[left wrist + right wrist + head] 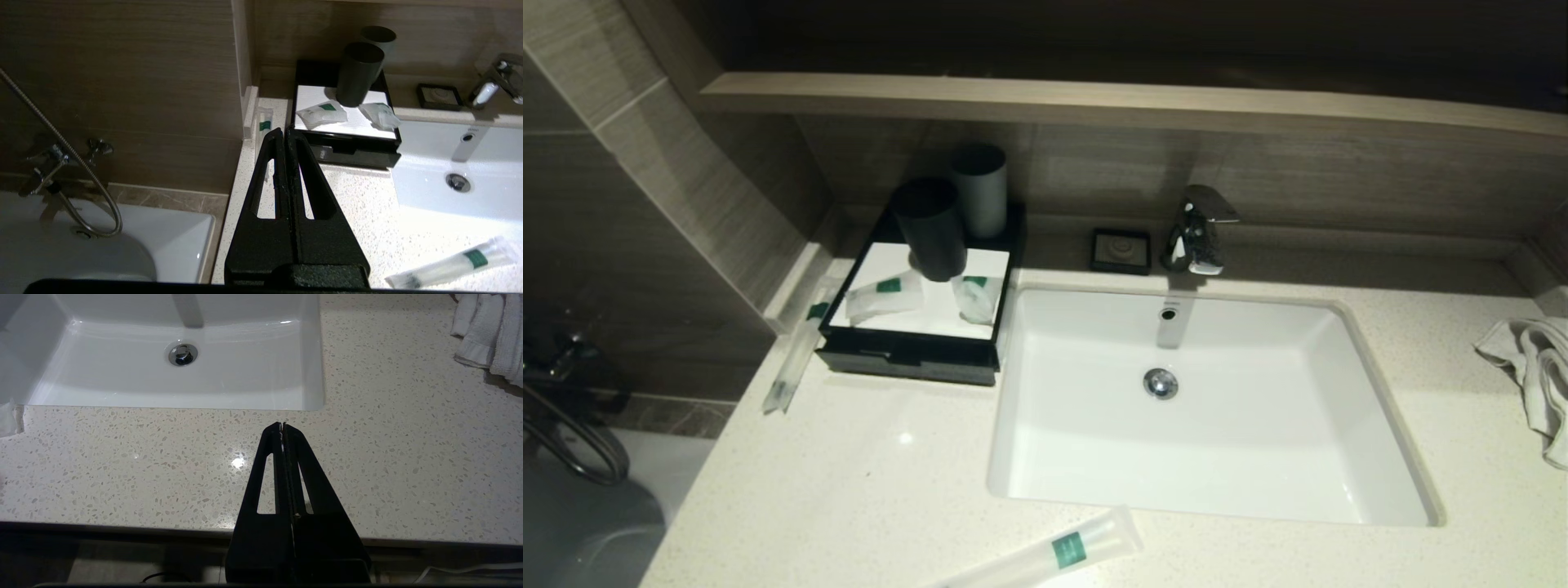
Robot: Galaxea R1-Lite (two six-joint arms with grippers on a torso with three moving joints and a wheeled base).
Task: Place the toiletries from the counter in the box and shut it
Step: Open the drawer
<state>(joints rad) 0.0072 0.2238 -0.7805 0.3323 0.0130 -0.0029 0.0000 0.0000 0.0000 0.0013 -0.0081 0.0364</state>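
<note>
Toiletries wait loose: a clear plastic-wrapped tube with green label [451, 263] lies on the speckled desk [359, 204] beside the clenched left gripper [284, 132], the black box [347, 141] ahead of it, while the right gripper [282, 425], clenched and empty, hangs idle near the white sink [314, 375].

Both arms sit outside my head view, so I'm reading them from the wrist cams only. My left black triangular two-finger gripper [284, 132] has its fingers pressed flat together, tips meeting, nothing between them. It hangs in the air, tilted forward and down. My right black triangular two-finger gripper [282, 425] is the same: fingers [300, 473] pressed together along their full length, tips touching, holding nothing, also angled forward and down and raised off any surface. Slotted cut-outs in each finger are visible on both. I can't see the wrists or the arm links behind either camera.
</note>
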